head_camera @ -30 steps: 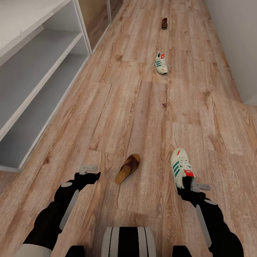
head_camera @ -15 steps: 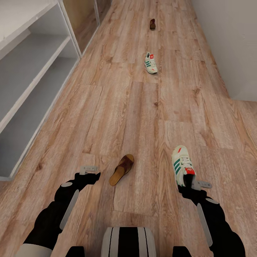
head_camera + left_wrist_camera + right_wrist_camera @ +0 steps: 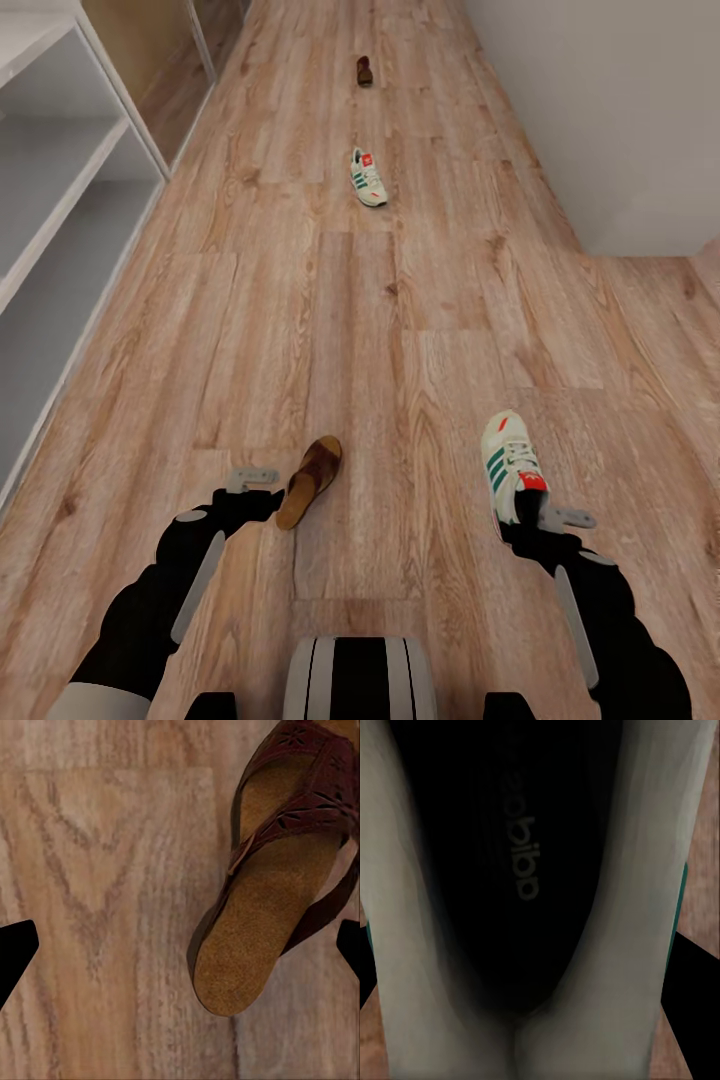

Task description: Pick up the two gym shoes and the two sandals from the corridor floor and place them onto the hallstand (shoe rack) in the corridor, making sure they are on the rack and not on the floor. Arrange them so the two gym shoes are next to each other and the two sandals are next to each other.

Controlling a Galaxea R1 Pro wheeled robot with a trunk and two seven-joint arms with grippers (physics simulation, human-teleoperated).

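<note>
Right wrist view crowds onto a gym shoe's [image 3: 521,870] dark insole; whether the right gripper [image 3: 535,520] grips it is unclear. Left gripper [image 3: 180,945] gapes, empty, beside a perforated leather sandal [image 3: 277,862].

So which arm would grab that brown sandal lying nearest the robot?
Probably the left. The left gripper hangs open right beside the near sandal, while the right gripper sits at the near gym shoe.

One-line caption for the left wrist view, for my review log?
Left end effector open above a brown sandal lying on the wood-grain floor.
</note>
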